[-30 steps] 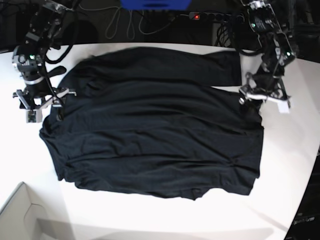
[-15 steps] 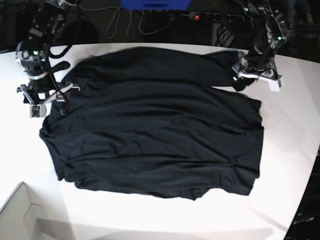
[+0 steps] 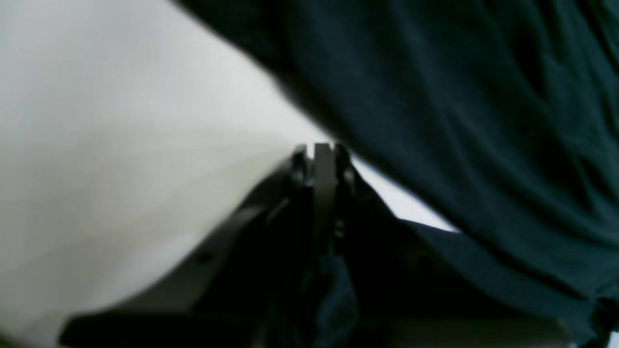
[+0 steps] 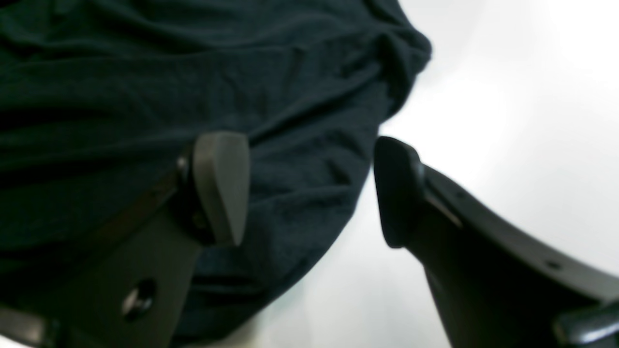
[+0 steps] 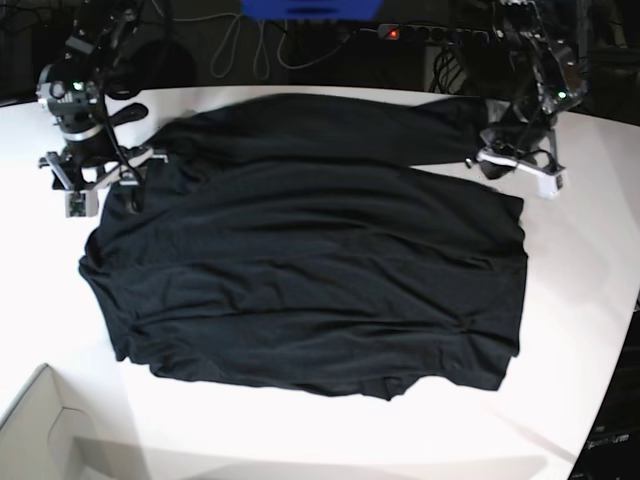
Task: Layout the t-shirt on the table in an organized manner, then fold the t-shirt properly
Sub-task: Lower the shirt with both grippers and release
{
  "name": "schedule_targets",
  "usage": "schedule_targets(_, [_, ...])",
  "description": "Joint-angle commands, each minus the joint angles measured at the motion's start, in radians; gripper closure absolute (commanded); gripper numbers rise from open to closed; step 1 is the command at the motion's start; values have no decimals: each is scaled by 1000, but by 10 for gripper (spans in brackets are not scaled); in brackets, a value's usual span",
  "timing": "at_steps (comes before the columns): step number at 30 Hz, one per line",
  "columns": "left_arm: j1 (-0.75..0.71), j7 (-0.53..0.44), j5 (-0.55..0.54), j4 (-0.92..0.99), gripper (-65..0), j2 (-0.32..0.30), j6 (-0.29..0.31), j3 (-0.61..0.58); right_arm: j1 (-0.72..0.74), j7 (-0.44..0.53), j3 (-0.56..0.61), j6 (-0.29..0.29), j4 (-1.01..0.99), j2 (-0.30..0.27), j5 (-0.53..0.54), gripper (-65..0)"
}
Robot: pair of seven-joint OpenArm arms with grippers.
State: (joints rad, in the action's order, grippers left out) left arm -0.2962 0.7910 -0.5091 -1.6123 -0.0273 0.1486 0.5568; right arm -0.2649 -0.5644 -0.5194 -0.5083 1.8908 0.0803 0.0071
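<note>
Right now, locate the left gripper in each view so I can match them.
Base: left gripper at upper right, at the t-shirt sleeve.
Left wrist: bottom centre, shut, shirt to its right.
Right wrist: not in it.
Shared landmark: the black shirt on the white table.

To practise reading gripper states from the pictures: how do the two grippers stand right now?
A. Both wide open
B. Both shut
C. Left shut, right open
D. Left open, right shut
C: in the left wrist view the left gripper has its fingers pressed together beside the t-shirt, while the right gripper shows a wide gap, one finger over the cloth, the other over the table.
</note>
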Motion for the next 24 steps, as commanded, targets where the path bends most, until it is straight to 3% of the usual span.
schedule_targets(1, [-4, -8, 2, -30, 0, -13, -10, 30, 0, 22, -2, -2, 20, -3, 14, -412])
schedule_targets(6, [1, -8, 2, -33, 0, -18, -8, 128, -10, 22, 0, -2, 20, 13, 14, -411])
schedule_targets(17, [7, -18, 0, -39, 0, -33, -5, 202, -55, 27, 51, -3, 19, 55, 14, -411])
schedule_targets(24, [33, -12, -30, -27, 0, -36, 72, 202, -89, 22, 121, -2, 13, 57, 11, -411])
